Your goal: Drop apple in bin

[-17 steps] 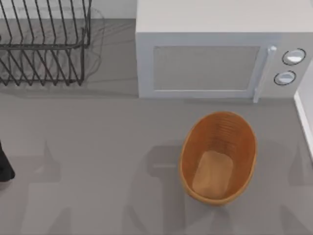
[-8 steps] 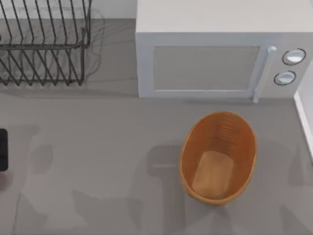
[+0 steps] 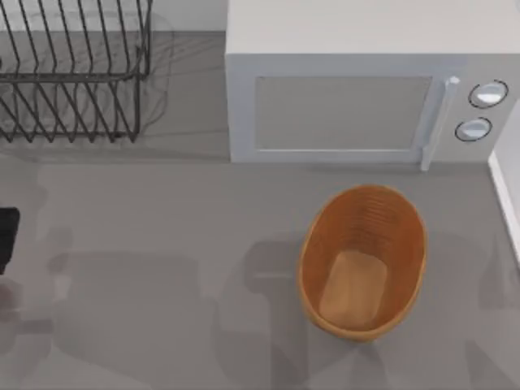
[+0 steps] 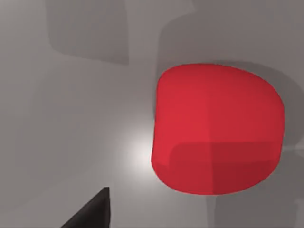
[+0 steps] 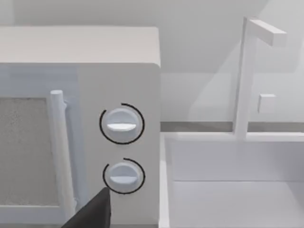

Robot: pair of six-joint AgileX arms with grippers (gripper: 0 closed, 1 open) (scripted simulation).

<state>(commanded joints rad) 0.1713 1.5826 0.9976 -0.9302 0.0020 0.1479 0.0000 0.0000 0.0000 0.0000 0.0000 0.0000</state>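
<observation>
**Left arm over apple, bin empty**

Left wrist view: apple [image 4: 216, 128] lies on the grey table [image 4: 71, 118], close under the camera; left gripper state: can't tell. Top view: left arm [image 3: 6, 237] at the left edge, slightly higher than 0.5 s ago. Bin [image 3: 363, 261] unmoved, before the microwave [image 3: 357, 89].

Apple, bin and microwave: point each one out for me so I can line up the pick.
apple [image 4: 216, 128], left wrist view, middle of its red surface.
bin [image 3: 366, 210], top view, ribbed inner wall at the far side.
microwave [image 3: 341, 112], top view, centre of the door window.
</observation>
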